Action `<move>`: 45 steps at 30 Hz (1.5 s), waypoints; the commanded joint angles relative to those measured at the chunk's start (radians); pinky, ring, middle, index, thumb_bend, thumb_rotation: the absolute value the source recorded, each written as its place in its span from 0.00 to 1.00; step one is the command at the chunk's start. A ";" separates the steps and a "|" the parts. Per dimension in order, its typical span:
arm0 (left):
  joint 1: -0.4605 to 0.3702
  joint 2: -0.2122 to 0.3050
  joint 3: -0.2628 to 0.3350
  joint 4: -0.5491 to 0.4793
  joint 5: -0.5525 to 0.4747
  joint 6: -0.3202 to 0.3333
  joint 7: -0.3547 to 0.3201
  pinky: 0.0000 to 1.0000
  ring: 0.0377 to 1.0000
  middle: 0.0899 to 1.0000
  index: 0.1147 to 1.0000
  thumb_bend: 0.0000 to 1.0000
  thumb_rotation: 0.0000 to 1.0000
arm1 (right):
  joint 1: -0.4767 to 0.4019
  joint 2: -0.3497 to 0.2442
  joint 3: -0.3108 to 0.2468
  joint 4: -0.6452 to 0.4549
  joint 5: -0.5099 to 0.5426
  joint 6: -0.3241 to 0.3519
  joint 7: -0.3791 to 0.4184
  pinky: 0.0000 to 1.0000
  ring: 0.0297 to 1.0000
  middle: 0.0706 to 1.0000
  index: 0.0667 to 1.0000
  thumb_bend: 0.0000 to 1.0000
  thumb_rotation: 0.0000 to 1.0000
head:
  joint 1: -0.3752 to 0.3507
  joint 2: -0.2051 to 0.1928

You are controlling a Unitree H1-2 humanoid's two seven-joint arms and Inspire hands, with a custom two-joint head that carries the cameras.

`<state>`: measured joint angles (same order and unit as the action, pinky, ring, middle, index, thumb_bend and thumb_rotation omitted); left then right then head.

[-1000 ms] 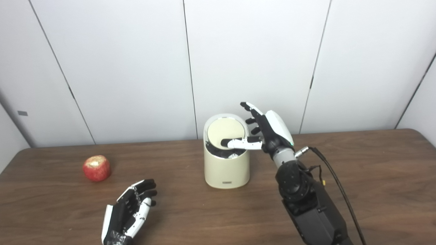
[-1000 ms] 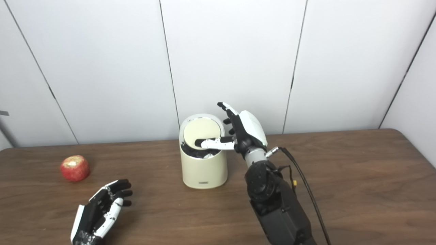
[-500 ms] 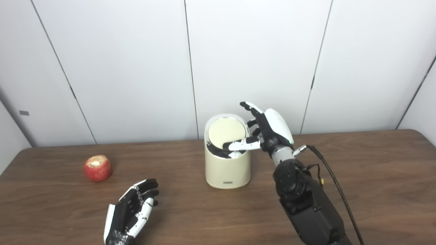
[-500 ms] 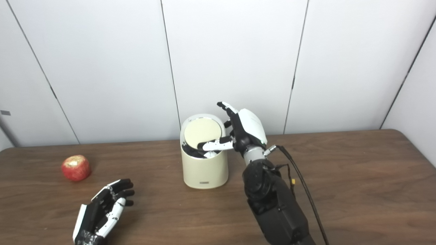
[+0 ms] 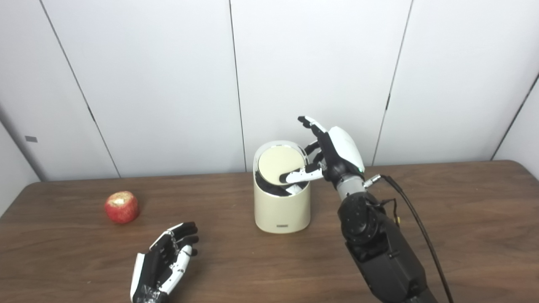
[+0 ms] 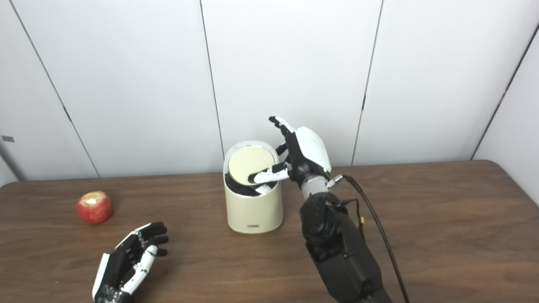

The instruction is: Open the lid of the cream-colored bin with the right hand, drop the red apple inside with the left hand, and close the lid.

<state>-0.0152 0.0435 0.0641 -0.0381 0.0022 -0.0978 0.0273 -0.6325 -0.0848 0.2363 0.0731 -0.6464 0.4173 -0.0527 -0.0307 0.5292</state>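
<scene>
A dark wood-grain desk fills the lower half of the scene; behind it stands a wall of plain white panels divided by thin dark vertical seams. A black cable runs from the right wrist along the forearm toward the bottom edge.

The cream-colored bin stands upright near the desk's middle, toward the far edge. Its round lid is shut, face toward the camera, with a glossy dark strip along the front of the rim. The right robot hand is beside and above the bin's right rim, fingers spread and grasping nothing; its thumb reaches across the rim and touches the lid's lower edge. The red apple lies on the desk well to the left of the bin, pale patch upward. The left robot hand hovers near the front edge, palm up, released, fingers loosely apart, apart from the apple.

Compared with one second ago, the right robot hand has shifted a little and its thumb has drawn back toward the right rim. The apple, bin and left robot hand keep their places; the slight rightward shift of the scene is camera movement.
</scene>
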 commanded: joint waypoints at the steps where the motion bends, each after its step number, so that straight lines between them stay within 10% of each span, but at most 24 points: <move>1: -0.011 -0.001 -0.005 -0.026 0.015 -0.014 0.005 0.62 0.70 0.71 0.69 0.24 0.33 | -0.021 0.005 0.009 -0.015 -0.004 -0.008 0.007 0.26 0.43 0.87 0.88 0.51 0.00 | -0.001 0.001; 8: -0.012 -0.004 -0.005 -0.024 0.013 -0.013 0.008 0.62 0.69 0.71 0.69 0.24 0.31 | -0.021 0.002 0.010 -0.013 0.003 -0.007 0.015 0.32 0.44 0.85 0.87 0.51 0.00 | -0.001 -0.001; 12: -0.012 -0.004 -0.006 -0.024 0.018 -0.012 0.010 0.61 0.69 0.71 0.69 0.24 0.33 | -0.020 -0.003 0.007 -0.023 0.016 0.000 0.038 0.59 0.73 0.88 0.86 0.71 0.32 | -0.001 -0.001; 20: -0.015 0.003 -0.007 -0.012 0.020 -0.026 0.009 0.61 0.69 0.71 0.69 0.24 0.32 | -0.010 -0.013 0.001 -0.036 0.048 -0.025 0.063 0.61 0.75 0.88 0.87 0.79 0.78 | -0.002 -0.005; 45: -0.019 0.000 -0.007 -0.002 0.017 -0.033 0.008 0.61 0.69 0.71 0.69 0.24 0.33 | -0.017 -0.004 0.013 -0.028 0.021 -0.013 0.054 0.54 0.69 0.87 0.85 0.84 0.63 | 0.000 -0.010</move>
<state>-0.0163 0.0408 0.0600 -0.0366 0.0082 -0.0987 0.0331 -0.5974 -0.0927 0.2486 0.0687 -0.6165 0.4231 0.0170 -0.0291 0.5185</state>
